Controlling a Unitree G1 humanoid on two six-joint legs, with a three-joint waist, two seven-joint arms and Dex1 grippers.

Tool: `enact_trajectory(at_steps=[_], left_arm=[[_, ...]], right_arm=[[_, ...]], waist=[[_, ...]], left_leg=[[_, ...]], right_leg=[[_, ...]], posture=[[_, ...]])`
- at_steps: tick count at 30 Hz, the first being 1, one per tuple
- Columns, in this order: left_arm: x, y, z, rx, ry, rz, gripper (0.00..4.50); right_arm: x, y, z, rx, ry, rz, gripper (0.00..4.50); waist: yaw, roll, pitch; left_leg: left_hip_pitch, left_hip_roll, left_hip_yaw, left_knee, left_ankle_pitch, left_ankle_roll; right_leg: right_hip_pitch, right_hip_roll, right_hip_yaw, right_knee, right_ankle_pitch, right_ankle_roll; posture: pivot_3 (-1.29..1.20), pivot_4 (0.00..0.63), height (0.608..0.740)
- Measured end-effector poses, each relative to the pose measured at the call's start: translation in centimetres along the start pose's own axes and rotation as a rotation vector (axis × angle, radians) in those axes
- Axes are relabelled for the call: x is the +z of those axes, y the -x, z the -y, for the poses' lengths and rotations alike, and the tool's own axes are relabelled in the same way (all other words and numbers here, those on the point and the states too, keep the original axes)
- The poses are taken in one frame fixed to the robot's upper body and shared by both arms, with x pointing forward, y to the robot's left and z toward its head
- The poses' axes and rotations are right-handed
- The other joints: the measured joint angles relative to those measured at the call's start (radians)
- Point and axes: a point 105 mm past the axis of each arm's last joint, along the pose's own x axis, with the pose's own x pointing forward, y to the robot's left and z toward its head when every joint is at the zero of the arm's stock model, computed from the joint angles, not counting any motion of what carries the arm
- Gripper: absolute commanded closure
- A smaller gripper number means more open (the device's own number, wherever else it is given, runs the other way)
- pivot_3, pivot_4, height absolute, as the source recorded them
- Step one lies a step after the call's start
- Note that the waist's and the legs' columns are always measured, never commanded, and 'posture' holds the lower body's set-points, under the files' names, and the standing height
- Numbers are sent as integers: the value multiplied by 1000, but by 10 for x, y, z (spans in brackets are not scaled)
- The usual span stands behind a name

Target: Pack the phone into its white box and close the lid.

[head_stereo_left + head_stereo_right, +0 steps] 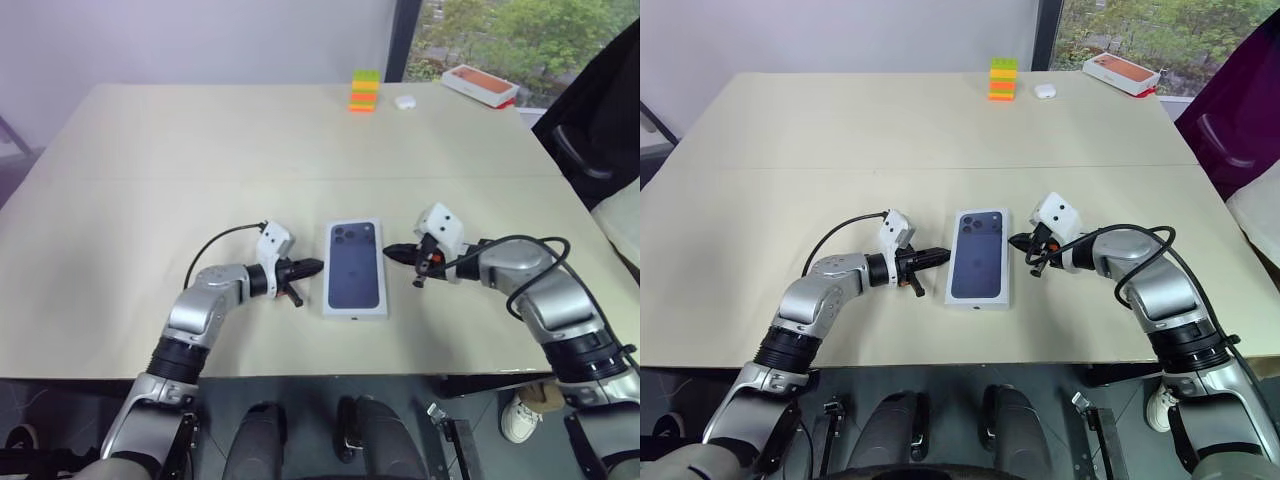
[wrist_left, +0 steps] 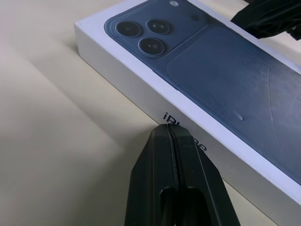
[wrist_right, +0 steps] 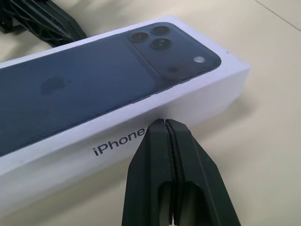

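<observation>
The white box [image 1: 356, 312] lies closed near the table's front edge, its long sides facing my two arms. Its lid [image 1: 355, 265] sits on top, the dark blue phone picture facing up. The phone itself is hidden. My left gripper [image 1: 315, 266] is shut and empty, and its tip [image 2: 168, 129] touches the box's left side wall by the black lettering. My right gripper [image 1: 390, 252] is also shut and empty. Its tip [image 3: 163, 123] rests against the right side wall, next to the printed word. In each wrist view the other gripper's black fingers show beyond the box.
At the table's far edge stand a stack of coloured bricks [image 1: 364, 91], a small white case [image 1: 404, 101] and an orange-topped box [image 1: 481, 84]. A dark shape [image 1: 595, 120] stands beside the table's right edge. Bare tabletop [image 1: 200, 150] stretches between the box and the far items.
</observation>
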Motion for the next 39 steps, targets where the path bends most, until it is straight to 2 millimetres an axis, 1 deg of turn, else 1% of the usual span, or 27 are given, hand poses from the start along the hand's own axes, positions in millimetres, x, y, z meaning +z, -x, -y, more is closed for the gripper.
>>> enact_trajectory(at_steps=[5, 13, 20, 28, 32, 33, 34, 35, 37, 38, 39], left_arm=[[2, 0, 1, -2, 25, -1, 4500], [13, 0, 2, 2, 16, 33, 4500], [11, 0, 3, 4, 18, 29, 4500], [0, 1, 4, 9, 33, 11, 4500], [2, 3, 3, 15, 38, 23, 4500], [5, 4, 1, 21, 41, 35, 4500], [12, 5, -1, 27, 44, 61, 4500], [25, 4, -4, 35, 42, 103, 4500], [56, 1, -7, 39, 3, 190, 4500], [70, -1, -8, 42, -26, 224, 4500], [77, -4, -9, 43, -38, 244, 4500]], right_arm=[[-2, 1, 0, -2, 7, -11, 4463], [-6, 1, 1, -10, 17, -34, 4463], [-10, 0, -2, -6, 18, -45, 4463], [-13, -2, -4, -2, 26, -54, 4463], [-11, -2, -3, -10, 43, -51, 4463], [-10, -3, -1, -18, 36, -39, 4463], [-4, -4, 6, -45, 12, -4, 4463], [5, -5, 14, -80, -2, 35, 4463], [28, -2, 28, -126, 29, 103, 4463], [39, -2, 31, -137, 50, 137, 4463], [45, -3, 32, -140, 61, 157, 4463]], waist=[[0, 0, 0], [0, 0, 0], [-1, 0, 0], [-1, 0, 0], [-1, 0, 0], [-2, 0, 0], [-4, 0, 0], [-2, 1, 1], [1, 1, 1], [2, 0, 0], [1, 0, 0]], left_leg=[[-1, 0, 0, 2, 0, 0], [-1, 0, 0, 2, 0, 0], [-1, 0, 0, 3, 0, 0], [-1, 0, 0, 3, 0, 0], [-1, 0, 0, 3, 0, 0], [0, 0, 0, 3, 0, 0], [-1, 1, 0, 4, 0, 0], [-1, 0, 0, 5, 0, 0], [-1, 0, -1, 6, 0, 0], [0, 0, -1, 6, 0, 0], [1, 0, -2, 5, -1, 1]], right_leg=[[1, 0, 0, 0, 0, 0], [1, 0, 0, 0, 0, 0], [1, 0, 0, 0, 0, 0], [1, 0, 0, 0, 0, 0], [1, 0, 0, 0, 0, 0], [1, 0, 0, 0, 0, 0], [1, 0, 0, 1, 0, 0], [0, 0, 0, 2, 1, 0], [1, 0, -1, 2, 1, 0], [3, 0, -1, 2, 0, 0], [5, 0, -2, 0, 0, 1]], posture=[[0, 150, 740], [0, 150, 740], [0, 150, 740], [0, 150, 740], [0, 150, 740], [0, 150, 740], [0, 150, 740], [0, 150, 740], [0, 150, 740], [0, 150, 740], [0, 150, 740]])
